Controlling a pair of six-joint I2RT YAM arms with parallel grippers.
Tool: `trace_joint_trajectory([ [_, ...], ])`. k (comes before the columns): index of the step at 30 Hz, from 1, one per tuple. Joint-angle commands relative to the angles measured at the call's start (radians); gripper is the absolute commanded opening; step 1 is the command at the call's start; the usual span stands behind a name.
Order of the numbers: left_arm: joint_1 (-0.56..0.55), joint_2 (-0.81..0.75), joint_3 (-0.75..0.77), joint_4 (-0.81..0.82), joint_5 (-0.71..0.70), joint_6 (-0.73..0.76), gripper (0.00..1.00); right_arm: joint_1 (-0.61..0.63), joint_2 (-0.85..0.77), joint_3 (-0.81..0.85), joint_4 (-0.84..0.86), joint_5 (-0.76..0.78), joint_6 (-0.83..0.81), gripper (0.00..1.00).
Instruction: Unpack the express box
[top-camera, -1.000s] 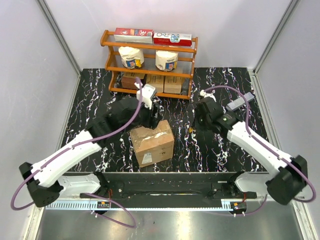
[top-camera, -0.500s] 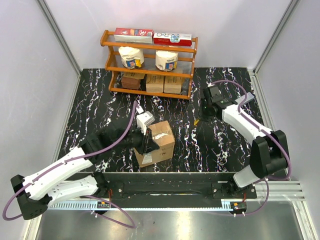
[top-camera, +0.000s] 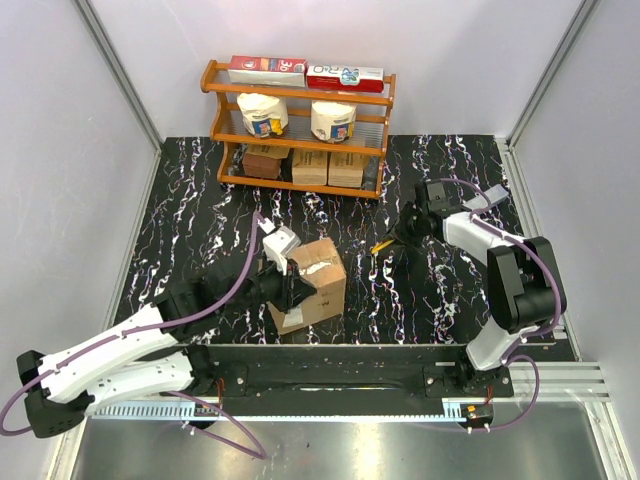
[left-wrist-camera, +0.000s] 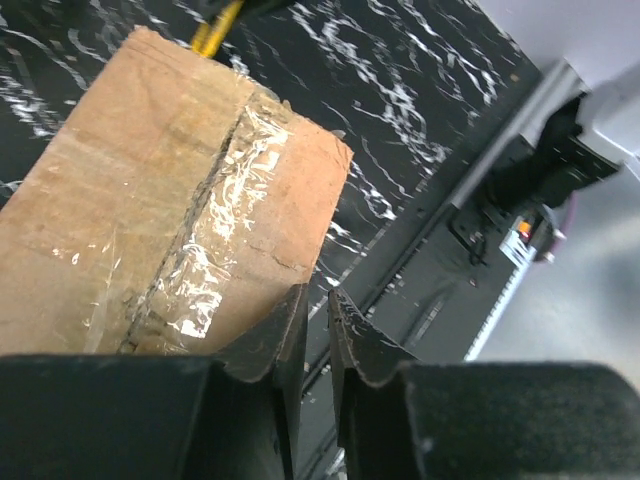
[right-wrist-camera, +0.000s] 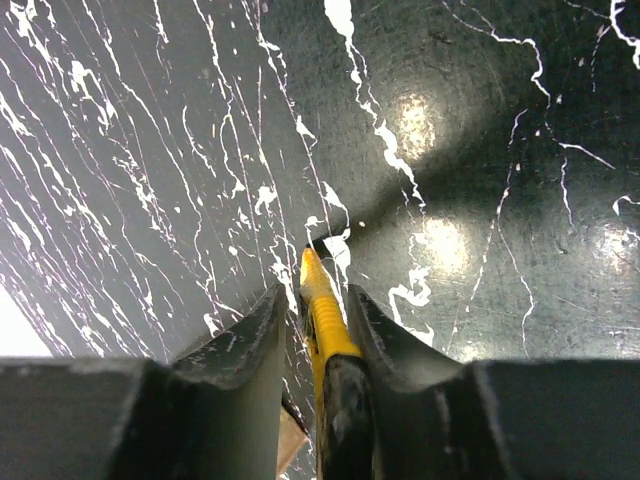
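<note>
Right, the box (top-camera: 318, 275) sits mid-table (top-camera: 200, 220), just ahead of the left arm and well clear of the rack (top-camera: 297, 92) at the back. The flaps are down and flat and nothing has come out of it. The tape (left-wrist-camera: 225, 200) lies crinkled along the top seam with a dark line running through it. That could be a slit, but I can't say for sure from here. The left gripper (left-wrist-camera: 316, 305) is at the box's near edge, fingers drawn almost together with only a sliver between them and nothing visible in that gap. Over on the right, the right gripper (right-wrist-camera: 315, 295) is low over bare table, well apart from the box, with a yellow cutter (right-wrist-camera: 322, 320) running between its fingers, tip toward the surface. Whether it's actually pinching the cutter, I can't tell. By my reckoning it's early going: at best the seam is dealt with, while opening the flaps and lifting out the contents are all left to do.
</note>
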Motion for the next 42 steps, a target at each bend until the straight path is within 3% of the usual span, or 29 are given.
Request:
trace_joint_trajectory([
  [1,0.000,-0.018,-0.031,-0.114,-0.269,0.016,0.21,-0.013,-0.022,-0.007,0.055,0.026,0.055,0.40],
  [4,0.000,-0.017,-0.013,-0.122,-0.283,0.036,0.23,-0.016,-0.040,-0.007,0.040,0.063,0.063,0.47],
  [7,0.000,-0.006,0.015,-0.138,-0.271,0.050,0.26,-0.017,-0.066,0.017,-0.029,0.135,0.060,0.60],
  [8,0.000,-0.003,0.023,-0.143,-0.266,0.054,0.29,-0.017,-0.082,0.034,-0.075,0.158,0.058,0.67],
  [11,0.000,-0.006,0.066,-0.154,-0.259,0.067,0.36,-0.017,-0.131,0.062,-0.164,0.244,0.058,0.75],
  [12,0.000,-0.007,0.089,-0.155,-0.257,0.071,0.44,-0.017,-0.148,0.065,-0.186,0.310,0.066,0.80],
  [16,0.000,-0.027,0.144,-0.163,-0.257,0.079,0.66,-0.017,-0.238,0.064,-0.220,0.344,0.075,0.84],
  [18,0.000,-0.032,0.170,-0.162,-0.254,0.088,0.72,-0.017,-0.281,0.067,-0.229,0.330,0.077,0.87],
  [21,0.000,-0.041,0.193,-0.166,-0.237,0.093,0.73,-0.014,-0.313,0.082,-0.209,0.251,0.058,0.89],
  [24,0.000,-0.058,0.190,-0.166,-0.204,0.091,0.61,-0.005,-0.304,0.099,-0.110,0.106,0.023,0.80],
  [25,0.000,-0.070,0.184,-0.166,-0.185,0.090,0.50,0.009,-0.295,0.105,-0.050,0.074,0.017,0.73],
  [27,0.000,-0.082,0.155,-0.165,-0.149,0.087,0.39,0.029,-0.243,0.135,0.019,-0.028,0.006,0.67],
  [28,0.000,-0.083,0.146,-0.165,-0.106,0.087,0.23,0.061,-0.193,0.175,0.059,-0.053,0.006,0.65],
  [32,0.000,-0.073,0.084,-0.214,-0.065,0.036,0.00,0.173,-0.041,0.313,0.113,-0.144,-0.026,0.50],
  [35,-0.001,-0.107,-0.005,-0.220,-0.044,-0.001,0.00,0.243,0.077,0.421,0.138,-0.182,-0.061,0.44],
  [36,-0.001,-0.118,-0.035,-0.220,-0.049,-0.015,0.00,0.253,0.105,0.444,0.141,-0.196,-0.061,0.36],
  [38,-0.001,-0.122,-0.066,-0.221,-0.105,-0.057,0.00,0.274,0.185,0.499,0.187,-0.239,-0.061,0.32],
  [42,-0.001,-0.122,-0.129,-0.247,-0.347,-0.211,0.00,0.299,0.298,0.600,0.178,-0.300,-0.098,0.32],
])
